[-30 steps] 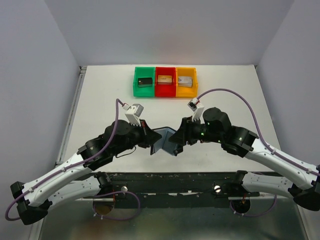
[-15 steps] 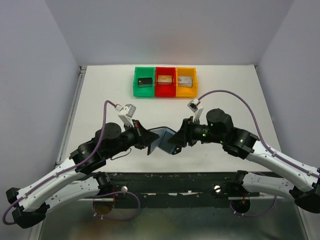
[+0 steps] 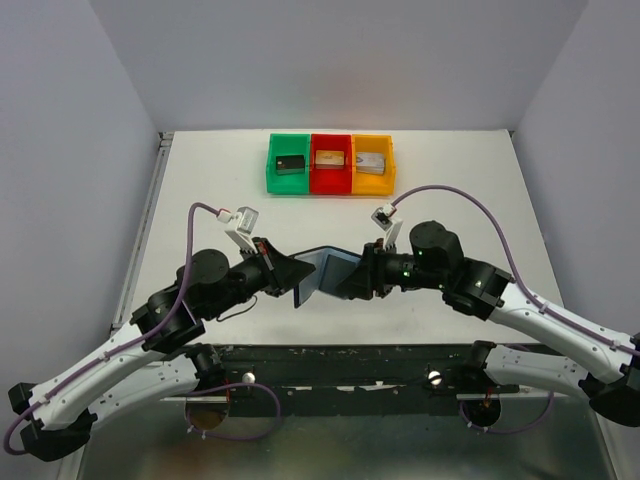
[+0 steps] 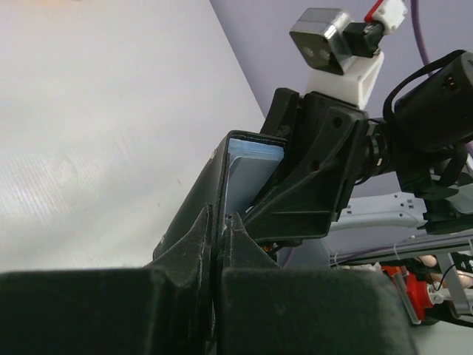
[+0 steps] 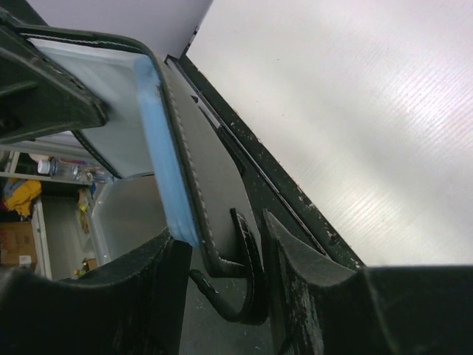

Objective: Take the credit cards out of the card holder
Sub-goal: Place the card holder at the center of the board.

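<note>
A: Where is the card holder (image 3: 322, 270)?

B: In the middle, towards the near edge of the tabletop (image 3: 460, 200), between the two arms. It stands opened in a V. The blue-grey inner faces show from above, and the outside is black.

A: And the left tool (image 3: 291, 273)?

B: Clenched on the left flap. In the left wrist view its fingers (image 4: 194, 244) are pressed together, with the thin black leaf pinched edge-on between them.

A: The right tool (image 3: 353, 283)?

B: Its fingers (image 5: 295, 274) straddle the right flap, one on each side. In its wrist view the pale inner face lies against the finger on the left. On the other side a gap shows, with a dark curved piece in it. Whether it presses on the flap I cannot tell.

A: Any credit cards showing?

B: I cannot make out any.

A: Does the holder touch the tabletop?

B: Cannot tell.

A: What else is there?

B: At the far side, three bins sit in a row, touching: green bin (image 3: 288, 186), red bin (image 3: 331, 186) and yellow bin (image 3: 372, 186), left to right. They hold a black block (image 3: 291, 163), a tan block (image 3: 331, 159) and a silver block (image 3: 371, 161), one each, well apart from the holder.
</note>
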`<state>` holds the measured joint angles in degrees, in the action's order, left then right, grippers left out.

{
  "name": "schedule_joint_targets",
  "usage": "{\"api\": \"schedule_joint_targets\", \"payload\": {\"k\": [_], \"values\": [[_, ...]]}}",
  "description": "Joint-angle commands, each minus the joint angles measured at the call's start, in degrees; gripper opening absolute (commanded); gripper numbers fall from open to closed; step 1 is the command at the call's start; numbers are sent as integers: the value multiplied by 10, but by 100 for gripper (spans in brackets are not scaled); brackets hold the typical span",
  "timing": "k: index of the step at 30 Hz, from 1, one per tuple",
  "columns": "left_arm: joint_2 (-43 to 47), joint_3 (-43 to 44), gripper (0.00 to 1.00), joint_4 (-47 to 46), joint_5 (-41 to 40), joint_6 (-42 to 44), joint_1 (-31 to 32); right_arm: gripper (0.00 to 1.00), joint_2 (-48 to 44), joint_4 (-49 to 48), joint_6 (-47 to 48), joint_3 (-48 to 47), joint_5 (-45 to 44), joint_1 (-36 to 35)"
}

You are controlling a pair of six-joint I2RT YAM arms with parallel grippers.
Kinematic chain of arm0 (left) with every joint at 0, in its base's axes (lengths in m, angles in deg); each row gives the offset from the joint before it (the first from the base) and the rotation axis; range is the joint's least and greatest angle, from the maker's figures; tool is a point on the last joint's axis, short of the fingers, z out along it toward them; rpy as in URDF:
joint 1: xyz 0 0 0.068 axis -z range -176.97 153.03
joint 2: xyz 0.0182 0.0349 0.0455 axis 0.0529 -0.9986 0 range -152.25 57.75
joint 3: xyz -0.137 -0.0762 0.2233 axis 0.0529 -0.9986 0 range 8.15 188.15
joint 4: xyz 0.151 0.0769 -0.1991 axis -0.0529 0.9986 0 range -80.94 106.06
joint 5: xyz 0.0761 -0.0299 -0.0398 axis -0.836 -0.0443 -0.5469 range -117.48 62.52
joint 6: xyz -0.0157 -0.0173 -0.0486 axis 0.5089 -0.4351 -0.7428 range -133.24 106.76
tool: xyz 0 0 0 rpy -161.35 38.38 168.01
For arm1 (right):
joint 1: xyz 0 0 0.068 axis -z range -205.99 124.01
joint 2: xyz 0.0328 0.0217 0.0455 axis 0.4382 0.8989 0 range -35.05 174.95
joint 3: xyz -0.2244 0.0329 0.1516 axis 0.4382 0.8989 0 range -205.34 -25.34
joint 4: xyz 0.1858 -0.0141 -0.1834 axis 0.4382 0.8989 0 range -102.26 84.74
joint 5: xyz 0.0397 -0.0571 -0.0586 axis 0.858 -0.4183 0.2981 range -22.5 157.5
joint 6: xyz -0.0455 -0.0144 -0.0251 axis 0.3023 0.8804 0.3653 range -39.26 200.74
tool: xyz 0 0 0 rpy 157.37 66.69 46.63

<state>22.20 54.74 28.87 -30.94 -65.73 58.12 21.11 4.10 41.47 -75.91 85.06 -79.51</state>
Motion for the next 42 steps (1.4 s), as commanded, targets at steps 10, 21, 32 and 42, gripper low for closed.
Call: {"api": "schedule_joint_targets", "payload": {"k": [10, 21, 32, 42], "values": [[30, -10, 0, -27, -34, -25, -3, 42, -51, -32, -15, 36, 13, 5], [33, -19, 0, -28, -32, -31, -3, 40, -84, -58, -28, 52, 4, 9], [33, -32, 0, -36, -28, -38, -3, 38, -111, -92, -40, 65, 7, 11], [34, -38, 0, -39, -26, -41, -4, 33, -123, -106, -46, 74, 9, 16]]}}
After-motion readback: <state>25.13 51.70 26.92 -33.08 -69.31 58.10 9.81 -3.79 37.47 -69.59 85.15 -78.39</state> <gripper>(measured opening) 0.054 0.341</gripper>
